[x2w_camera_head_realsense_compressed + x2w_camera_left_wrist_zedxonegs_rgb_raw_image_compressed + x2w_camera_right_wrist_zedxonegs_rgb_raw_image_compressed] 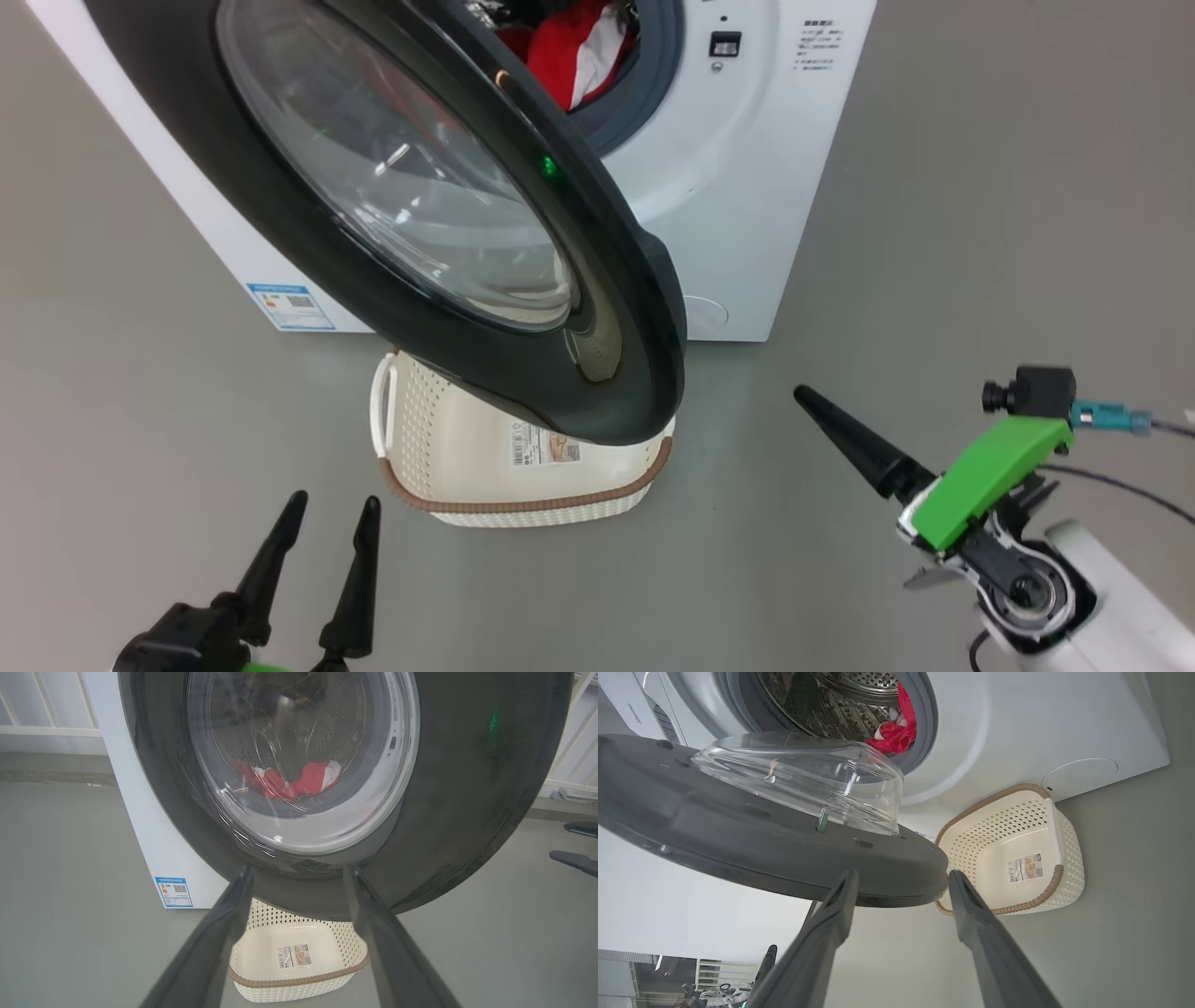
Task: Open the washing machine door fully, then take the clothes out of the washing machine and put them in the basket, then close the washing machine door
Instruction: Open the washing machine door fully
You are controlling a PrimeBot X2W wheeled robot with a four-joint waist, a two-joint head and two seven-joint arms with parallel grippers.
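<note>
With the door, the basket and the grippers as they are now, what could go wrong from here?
1. The washing machine door stands only partly open and overhangs the basket; clothes carried out may catch on it or miss the basket.
2. The open right gripper sits near the door's rounded edge without touching it; a push could slip off.

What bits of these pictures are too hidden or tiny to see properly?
- Head view: the clothes are mostly behind the washing machine door, so their number is unclear.
- Head view: the basket has its far side covered by the door's lower rim.
- Right wrist view: the label inside the basket is too small to read.
- Head view: the washing machine is cut off by the top edge.
</note>
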